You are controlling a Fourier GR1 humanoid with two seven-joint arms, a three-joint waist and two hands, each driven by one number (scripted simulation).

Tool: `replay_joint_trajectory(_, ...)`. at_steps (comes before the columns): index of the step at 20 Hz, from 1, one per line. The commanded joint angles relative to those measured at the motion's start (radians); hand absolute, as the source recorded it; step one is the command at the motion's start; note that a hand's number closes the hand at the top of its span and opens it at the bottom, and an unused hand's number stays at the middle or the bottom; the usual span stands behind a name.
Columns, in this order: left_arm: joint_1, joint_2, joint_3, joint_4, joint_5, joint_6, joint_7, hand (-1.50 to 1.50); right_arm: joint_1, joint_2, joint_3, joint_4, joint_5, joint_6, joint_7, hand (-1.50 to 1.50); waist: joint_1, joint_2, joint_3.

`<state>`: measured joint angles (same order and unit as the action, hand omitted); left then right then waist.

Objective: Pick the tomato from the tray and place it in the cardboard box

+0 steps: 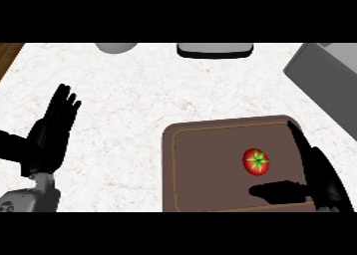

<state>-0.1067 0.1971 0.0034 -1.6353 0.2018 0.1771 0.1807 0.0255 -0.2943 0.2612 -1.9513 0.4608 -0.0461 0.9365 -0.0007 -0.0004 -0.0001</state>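
White counter (137, 99) carries our brown tray (203, 164). Our right hand (317, 174) hovers over the tray's right edge, fingers straight and thumb apart, ready to enclose the tomato (256, 161), which lies free on the tray. Left of the tray, our left hand (53, 132) rests spread.

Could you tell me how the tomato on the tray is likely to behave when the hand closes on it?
The tomato looks round and glossy, so it may roll across the flat brown tray if nudged from one side. Its smooth skin could prove slippery. The right hand is open beside it, fingers to its right and thumb below, not touching; closing from both sides should steady it.
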Motion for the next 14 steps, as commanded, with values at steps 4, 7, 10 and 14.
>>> replay_joint_trajectory(4, 0.036, -0.029, -0.016, -0.107, -0.05, 0.02, 0.074, 0.0, -0.026, 0.076, 0.013, 0.008, 0.058, 0.051, 0.04, -1.5, 0.002, -0.001, 0.0)
replay_joint_trajectory(7, 0.025, -0.021, 0.036, -0.048, -0.024, -0.041, 0.038, 0.0, -0.04, 0.098, -0.037, 0.046, 0.035, 0.081, -0.007, -1.5, 0.001, 0.0, 0.0)
replay_joint_trajectory(10, 0.008, -0.037, 0.045, -0.017, -0.037, -0.051, 0.015, 0.0, 0.004, 0.089, -0.081, 0.091, 0.026, 0.09, -0.116, -1.5, -0.001, 0.0, 0.0)
replay_joint_trajectory(14, -0.048, -0.041, 0.049, -0.003, -0.052, -0.039, 0.056, 0.0, -0.056, 0.129, -0.093, 0.177, 0.055, 0.084, -0.118, -1.5, 0.0, 0.0, 0.0)
